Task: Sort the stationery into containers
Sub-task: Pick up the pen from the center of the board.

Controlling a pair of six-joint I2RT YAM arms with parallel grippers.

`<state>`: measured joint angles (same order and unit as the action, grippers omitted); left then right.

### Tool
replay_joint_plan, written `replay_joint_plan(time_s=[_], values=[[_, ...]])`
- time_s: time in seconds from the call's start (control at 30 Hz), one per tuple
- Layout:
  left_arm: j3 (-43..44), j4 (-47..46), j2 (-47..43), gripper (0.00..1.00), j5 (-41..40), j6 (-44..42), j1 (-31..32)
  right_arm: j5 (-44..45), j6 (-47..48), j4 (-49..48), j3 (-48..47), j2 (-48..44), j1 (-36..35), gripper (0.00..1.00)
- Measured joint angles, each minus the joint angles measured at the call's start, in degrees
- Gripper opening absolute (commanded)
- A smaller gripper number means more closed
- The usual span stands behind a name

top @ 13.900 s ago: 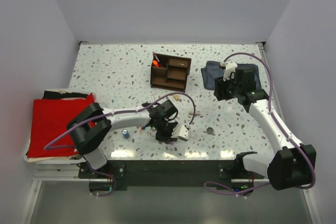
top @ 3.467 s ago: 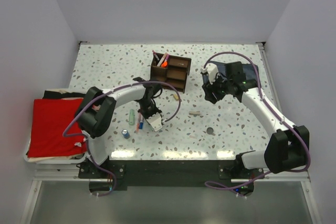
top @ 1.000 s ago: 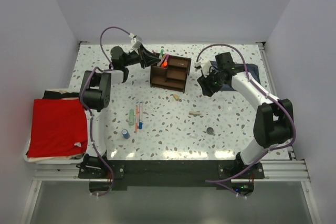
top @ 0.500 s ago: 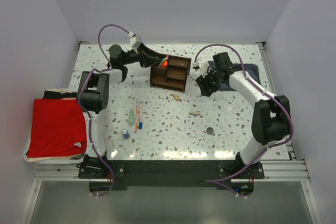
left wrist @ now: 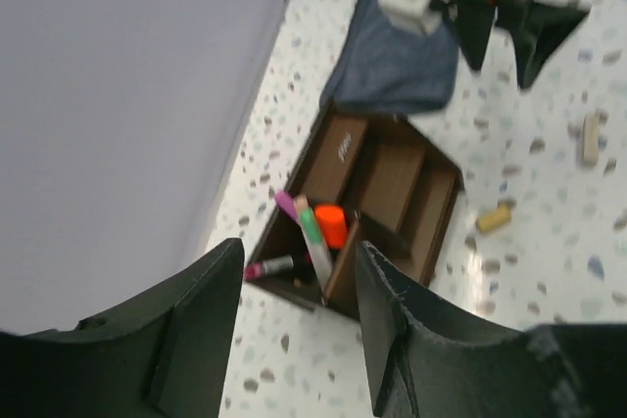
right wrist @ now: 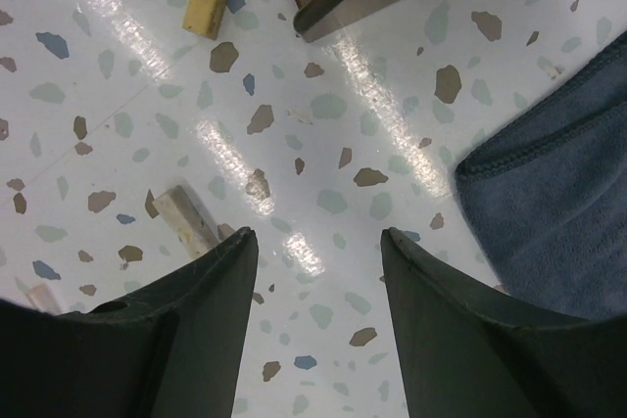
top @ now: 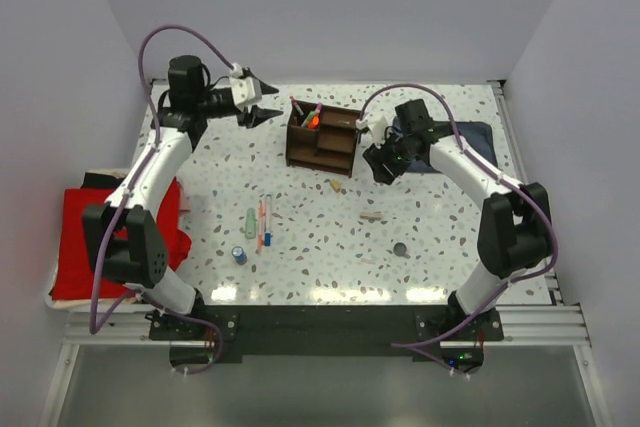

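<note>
Speckled table (top: 450,247), wooden organizer (top: 322,159), loose pens (top: 260,222), blue-grey cloth (top: 478,135), dark disc (top: 400,248)

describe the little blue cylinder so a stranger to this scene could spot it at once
Start at the dark brown wooden organizer at the far middle of the speckled table, then come nearer and left to a pale green tube lying beside thin pens. The blue cylinder sits nearer than the tube: short and stubby, while its neighbours are long and slim.

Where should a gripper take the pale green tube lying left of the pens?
Probably across its middle, from straight above. The pale green tube lies flat, long axis near to far, so close on its left and right sides; the pens lie just to its right.
</note>
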<state>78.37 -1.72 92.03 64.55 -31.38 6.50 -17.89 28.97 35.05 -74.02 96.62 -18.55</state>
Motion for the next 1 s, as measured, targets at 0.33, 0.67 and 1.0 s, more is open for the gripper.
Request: replay_joint_plan(time_s=[0.33, 0.67, 1.0], values=[[-11.19, 47.69, 2.27, 0.53, -18.40, -45.24, 0.07, -0.59, 6.78, 0.17, 6.86, -8.37, -6.99, 0.56], [-15.50, 47.10, -0.59, 0.53, -22.67, -39.95, 2.12, 1.51, 11.47, 0.09, 11.41, -8.09, -9.42, 0.55], [-15.69, 47.34, 0.07, 0.53, -26.36, -38.80, 6.78, 1.99, 12.63, -0.81, 11.80, -6.49, -9.42, 0.55]])
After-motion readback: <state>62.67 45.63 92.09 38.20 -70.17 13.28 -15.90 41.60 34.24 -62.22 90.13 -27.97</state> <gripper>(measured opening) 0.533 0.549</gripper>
